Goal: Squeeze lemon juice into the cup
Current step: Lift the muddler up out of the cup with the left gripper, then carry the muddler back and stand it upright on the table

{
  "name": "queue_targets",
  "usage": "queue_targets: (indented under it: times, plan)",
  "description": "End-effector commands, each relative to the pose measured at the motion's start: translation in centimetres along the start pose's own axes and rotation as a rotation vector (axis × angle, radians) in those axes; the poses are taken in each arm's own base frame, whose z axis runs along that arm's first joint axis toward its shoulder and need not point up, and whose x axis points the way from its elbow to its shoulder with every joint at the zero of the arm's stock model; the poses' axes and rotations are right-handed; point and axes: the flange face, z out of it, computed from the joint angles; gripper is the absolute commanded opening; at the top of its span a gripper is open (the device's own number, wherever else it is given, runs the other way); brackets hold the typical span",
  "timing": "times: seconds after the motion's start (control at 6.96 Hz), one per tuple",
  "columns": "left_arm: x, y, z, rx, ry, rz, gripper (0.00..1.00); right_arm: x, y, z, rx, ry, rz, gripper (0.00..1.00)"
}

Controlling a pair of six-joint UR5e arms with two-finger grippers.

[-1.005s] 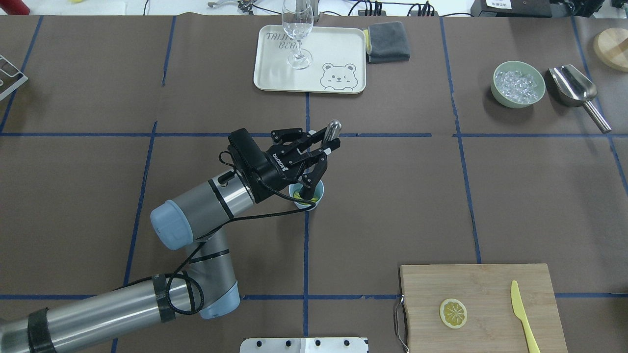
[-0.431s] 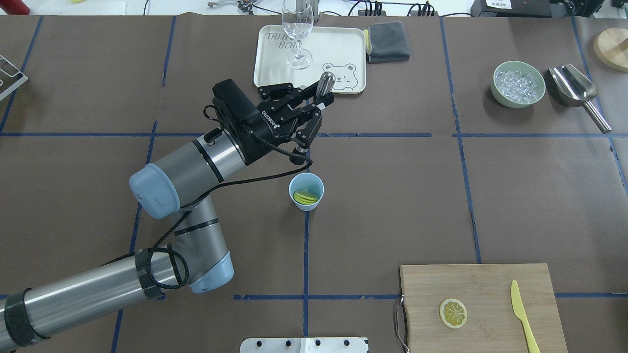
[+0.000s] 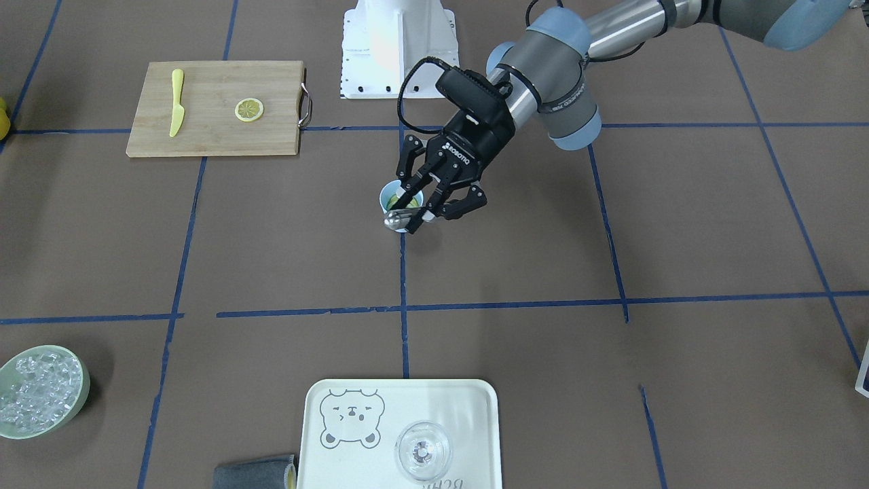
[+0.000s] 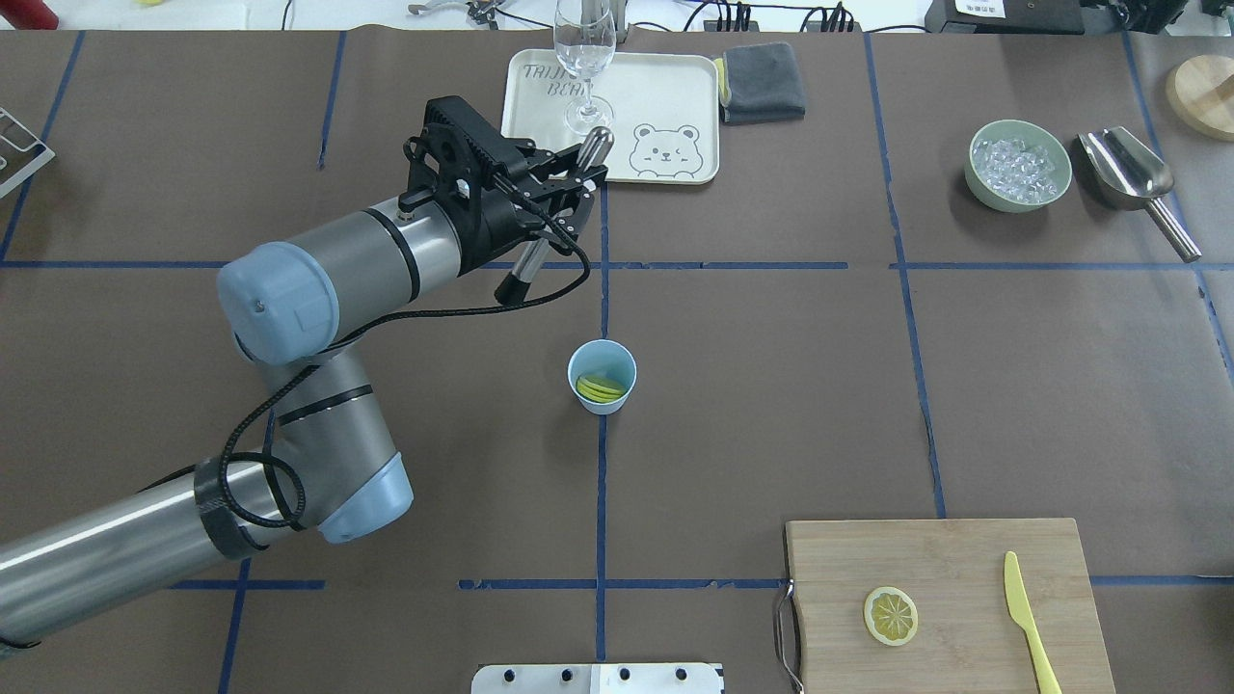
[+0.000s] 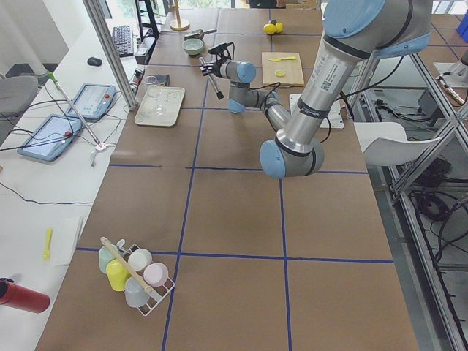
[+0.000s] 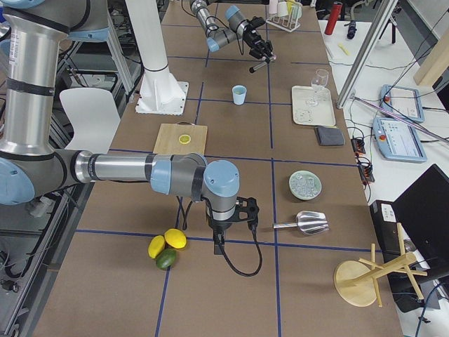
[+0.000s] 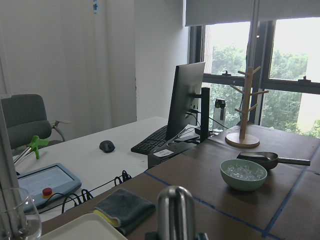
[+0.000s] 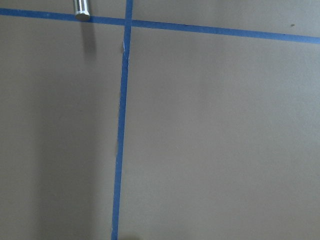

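Gripping a metal rod (image 4: 525, 258), the left gripper (image 4: 564, 198) hangs at eleven o'clock from the cup (image 4: 607, 357) overhead, with the lemon (image 4: 600, 387) exposed, whereas the front-facing view overlaps gripper and cup.

1. Left arm (image 4: 376, 241): elbow folded, wrist raised and roughly level.
2. Left gripper (image 4: 564, 193): turned on its side, fingers clamped across a silver metal rod with a black tip (image 4: 525, 262).
3. Rod slants through the pincer: rounded end up past the fingers, black tip below them.
4. Right arm (image 6: 119, 168): stretched out low, wrist pointing down.
5. Right gripper (image 6: 219, 233): fingers fully open.
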Motion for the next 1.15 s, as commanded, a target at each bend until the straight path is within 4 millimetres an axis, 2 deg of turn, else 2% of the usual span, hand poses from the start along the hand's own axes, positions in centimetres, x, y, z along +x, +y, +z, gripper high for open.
queue_targets:
  times: [0.0,0.14,0.29,0.43,0.57,0.72,0.86,1.01]
  plan:
    - [-4.4,1.0,-0.1,-0.336,-0.105,0.027,0.0,0.5,-0.2,0.6,-0.011,-0.003,0.01,1.0]
    - [-6.3,0.9,-0.5,-0.466,-0.149,0.022,0.0,0.6,-0.3,0.7,-0.012,-0.004,0.011,1.0]
    - [-9.9,1.8,-1.9,-0.602,-0.202,-0.007,0.0,0.6,-0.4,0.7,-0.012,-0.004,0.009,1.0]
    - [-14.5,2.6,-4.4,-0.725,-0.215,-0.087,0.0,0.8,-0.3,0.9,-0.015,-0.006,0.012,1.0]
    - [-17.7,6.8,-8.4,-0.798,-0.265,-0.118,0.0,0.7,-0.4,0.8,-0.014,-0.007,0.011,1.0]
    - [-19.9,10.7,-11.3,-0.861,-0.313,-0.144,0.0,0.7,-0.4,0.8,-0.014,-0.007,0.011,1.0]
    - [-21.5,12.9,-12.8,-0.87,-0.415,-0.3,0.0,0.6,-0.4,0.7,-0.011,-0.007,0.009,1.0]
    - [-21.8,14.1,-12.9,-0.856,-0.504,-0.463,0.0,0.6,-0.5,0.6,-0.009,-0.006,0.007,1.0]
